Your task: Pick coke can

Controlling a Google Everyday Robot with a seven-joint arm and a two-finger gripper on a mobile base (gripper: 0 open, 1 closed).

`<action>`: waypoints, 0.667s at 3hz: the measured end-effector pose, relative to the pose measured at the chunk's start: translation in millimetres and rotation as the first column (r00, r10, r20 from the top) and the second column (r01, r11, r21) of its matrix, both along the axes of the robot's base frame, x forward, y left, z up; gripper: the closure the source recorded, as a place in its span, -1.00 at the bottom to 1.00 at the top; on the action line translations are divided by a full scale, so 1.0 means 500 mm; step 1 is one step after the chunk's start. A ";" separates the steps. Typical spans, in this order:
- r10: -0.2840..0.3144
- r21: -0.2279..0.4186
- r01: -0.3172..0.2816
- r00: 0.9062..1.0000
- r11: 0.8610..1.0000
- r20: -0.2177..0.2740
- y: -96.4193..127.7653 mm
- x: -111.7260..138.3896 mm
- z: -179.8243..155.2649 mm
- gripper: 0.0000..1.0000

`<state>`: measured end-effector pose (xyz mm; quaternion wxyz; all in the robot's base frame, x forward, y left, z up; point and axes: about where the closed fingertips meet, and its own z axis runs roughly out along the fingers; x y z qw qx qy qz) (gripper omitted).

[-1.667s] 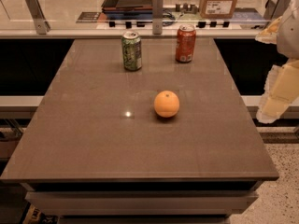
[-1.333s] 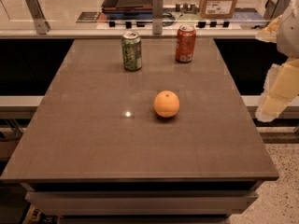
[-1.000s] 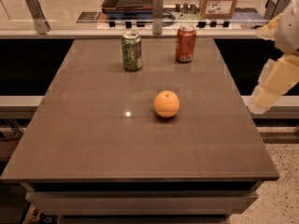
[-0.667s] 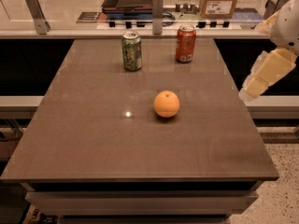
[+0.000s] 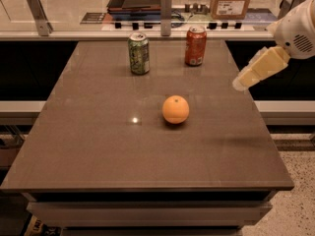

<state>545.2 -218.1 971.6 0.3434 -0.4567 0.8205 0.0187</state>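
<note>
Swung leftward from its earlier droop beside the counter, the robot's pale hand now hangs at the right of the frame, its tip over the counter's right edge; it is open, and it touches nothing. The grey-brown counter fills most of the view. The coke can stands upright at upper centre, a green can to its left. An orange sits mid-counter.

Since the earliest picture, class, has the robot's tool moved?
Yes. The tool has swung left, from right of the table to over its right edge, nearer the coke can.
</note>
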 end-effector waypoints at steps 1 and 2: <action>-0.089 0.077 0.085 0.995 0.993 0.049 0.012 0.037 -0.022 -1.00; -0.170 0.127 0.157 0.980 0.980 0.106 0.022 0.053 -0.036 -1.00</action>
